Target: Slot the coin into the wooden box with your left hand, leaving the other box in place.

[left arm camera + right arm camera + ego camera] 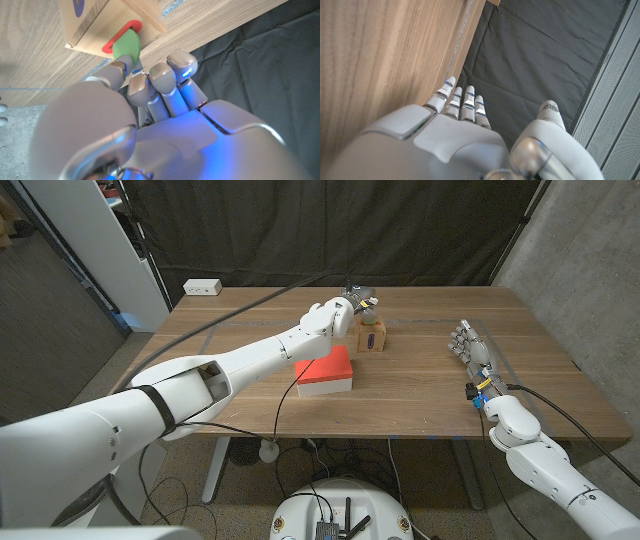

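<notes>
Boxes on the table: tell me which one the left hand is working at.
The small wooden box, farther back on the table. The left hand holds a green coin at its red-rimmed slot; the red-topped box sits nearer, untouched.

We can read no text, number or brand in these pictures; the wooden box (pixel 107 22) carries only coloured marks: a red outline around its slot and part of a dark blue shape on the face beside it; neither forms a letter that we can make out; the red box (pixel 326 370) beside it shows a plain top.
</notes>
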Motion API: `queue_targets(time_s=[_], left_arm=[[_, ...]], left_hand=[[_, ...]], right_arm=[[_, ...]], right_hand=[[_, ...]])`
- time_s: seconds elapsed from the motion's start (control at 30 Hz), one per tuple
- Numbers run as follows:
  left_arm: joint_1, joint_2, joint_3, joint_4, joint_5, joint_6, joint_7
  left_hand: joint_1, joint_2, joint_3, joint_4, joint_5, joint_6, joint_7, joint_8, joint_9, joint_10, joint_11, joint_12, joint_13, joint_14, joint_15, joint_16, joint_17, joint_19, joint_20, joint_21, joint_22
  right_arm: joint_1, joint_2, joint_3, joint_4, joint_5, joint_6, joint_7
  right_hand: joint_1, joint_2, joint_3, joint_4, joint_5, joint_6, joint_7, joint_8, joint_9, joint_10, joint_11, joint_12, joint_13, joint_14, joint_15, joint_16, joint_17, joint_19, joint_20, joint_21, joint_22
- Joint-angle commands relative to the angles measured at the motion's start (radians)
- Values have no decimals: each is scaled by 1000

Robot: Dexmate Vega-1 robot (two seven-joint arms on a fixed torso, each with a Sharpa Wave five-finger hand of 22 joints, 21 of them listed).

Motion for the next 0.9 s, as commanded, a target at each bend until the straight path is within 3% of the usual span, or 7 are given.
queue_targets(time_s=[0.03, 0.9], left_arm=[[-1, -8, 3, 21, -9, -5, -5], [-14, -37, 17, 74, -30, -18, -2]], left_hand=[[14, 15, -2, -2, 6, 120, 24, 2, 8, -1, 0, -4, -1, -1, -3, -2, -1, -2, -61, -2, 3], [11, 14, 0, -1, 8, 122, 21, -5, 13, -7, -5, -2, 11, -7, -4, -3, 1, -2, -61, -4, 3]], right_arm=[[0, -3, -3, -2, -4, -4, 0], [10, 2, -9, 15, 10, -4, 16]], right_hand=[[13, 2, -2, -1, -2, 5, -1, -1, 6, 10, 2, 0, 3, 3, 2, 2, 0, 4, 1, -3, 3], [13, 2, -3, -1, -2, 6, -1, -1, 6, 10, 1, -1, 3, 2, 3, 1, 0, 4, 2, -3, 3]])
